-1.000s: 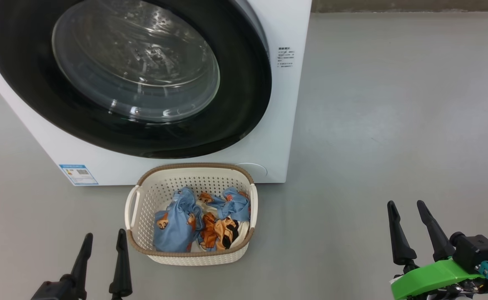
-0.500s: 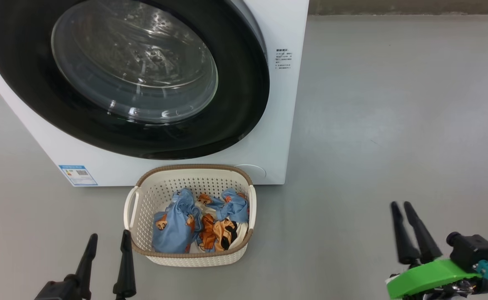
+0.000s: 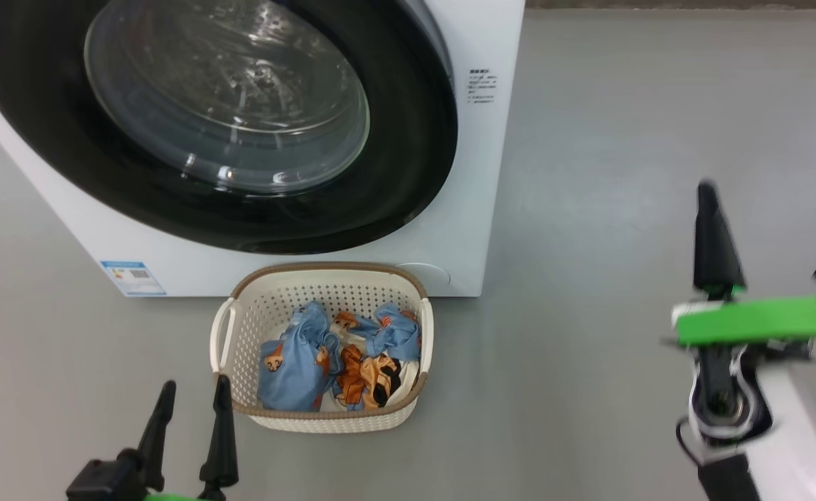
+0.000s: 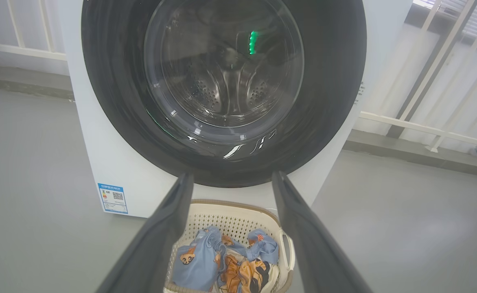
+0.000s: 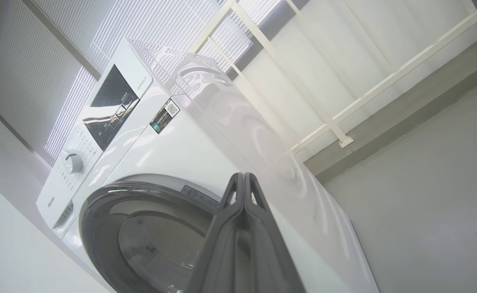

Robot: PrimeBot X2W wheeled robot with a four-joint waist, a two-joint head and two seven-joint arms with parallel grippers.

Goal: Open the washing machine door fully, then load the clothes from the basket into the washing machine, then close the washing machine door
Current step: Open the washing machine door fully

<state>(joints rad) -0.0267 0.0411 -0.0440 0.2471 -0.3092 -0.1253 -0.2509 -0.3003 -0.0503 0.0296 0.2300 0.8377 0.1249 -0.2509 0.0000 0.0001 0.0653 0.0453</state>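
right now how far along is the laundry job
Nothing is done: the washing machine door is shut and the clothes lie in the basket. In hand: the right jaws, shut and empty, hover right of the washing machine; the left jaws stand open by the basket. Left: open, load, close.

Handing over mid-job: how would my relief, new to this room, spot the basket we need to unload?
Find the big white front-loading washing machine with its round glossy black door. On the grey floor right in front of it, below the door, sits a small cream perforated plastic basket. Its brown woven-look rim, side handles and the blue bear-print clothes inside set it apart.
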